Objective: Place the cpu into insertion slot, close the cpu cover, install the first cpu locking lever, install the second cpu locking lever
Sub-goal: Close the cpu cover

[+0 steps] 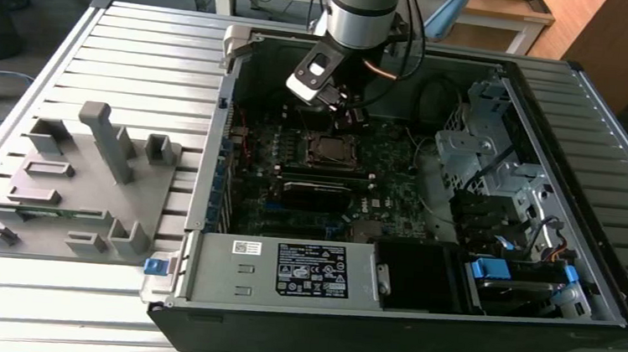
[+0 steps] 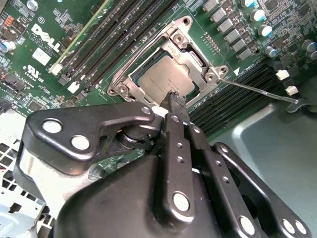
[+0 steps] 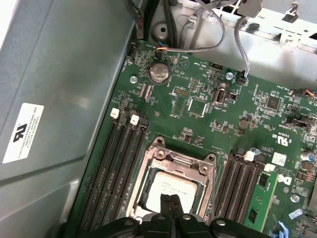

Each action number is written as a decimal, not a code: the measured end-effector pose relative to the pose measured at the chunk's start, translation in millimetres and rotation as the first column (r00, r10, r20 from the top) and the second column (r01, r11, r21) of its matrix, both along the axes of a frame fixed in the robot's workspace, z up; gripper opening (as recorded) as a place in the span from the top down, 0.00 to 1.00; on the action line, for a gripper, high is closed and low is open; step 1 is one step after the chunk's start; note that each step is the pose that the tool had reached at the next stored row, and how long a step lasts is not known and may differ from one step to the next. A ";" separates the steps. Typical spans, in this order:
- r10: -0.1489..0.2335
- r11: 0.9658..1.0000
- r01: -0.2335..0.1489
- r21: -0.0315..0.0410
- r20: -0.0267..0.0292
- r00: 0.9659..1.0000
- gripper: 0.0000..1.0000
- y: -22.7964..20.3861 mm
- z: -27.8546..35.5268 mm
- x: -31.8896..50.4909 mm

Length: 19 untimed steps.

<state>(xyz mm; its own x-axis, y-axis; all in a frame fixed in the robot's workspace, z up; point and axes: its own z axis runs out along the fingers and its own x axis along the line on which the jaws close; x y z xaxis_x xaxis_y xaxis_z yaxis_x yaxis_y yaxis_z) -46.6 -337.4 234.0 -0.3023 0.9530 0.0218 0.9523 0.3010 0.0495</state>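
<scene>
I see my gripper [image 2: 174, 100] with its fingers pressed together and holding nothing, I think to make one thin poking tip, right above the cpu cover [image 2: 194, 55], which lies flat over the cpu [image 2: 161, 82] in its slot while a thin lever [image 2: 262, 92] sticks out sideways.

In the exterior view a black label [image 1: 312, 270] with white print is borne on the power supply [image 1: 216, 273], at six o'clock from the socket [image 1: 329, 149]; its lines are too small to be read. A small white label [image 1: 245, 247] is set at its ten o'clock. White lettering [image 1: 365, 202] is printed on the motherboard [image 1: 388, 161] at five o'clock from the socket. In the first wrist view a white sticker [image 3: 23, 132] with a black mark is stuck on the case wall [image 3: 59, 74]. In both wrist views a white logo [image 2: 47, 38] [image 3: 286, 179] and a small white tag [image 2: 41, 57] [image 3: 279, 158] beside it are seen on the motherboard.
</scene>
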 end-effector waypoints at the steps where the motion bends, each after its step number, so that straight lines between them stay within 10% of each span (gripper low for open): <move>1: 0.000 1.000 0.000 0.000 0.000 1.000 0.89 0.0 0.0 0.0; 19: 0.037 0.999 -0.037 0.000 0.000 0.999 0.89 0.0 0.0 0.0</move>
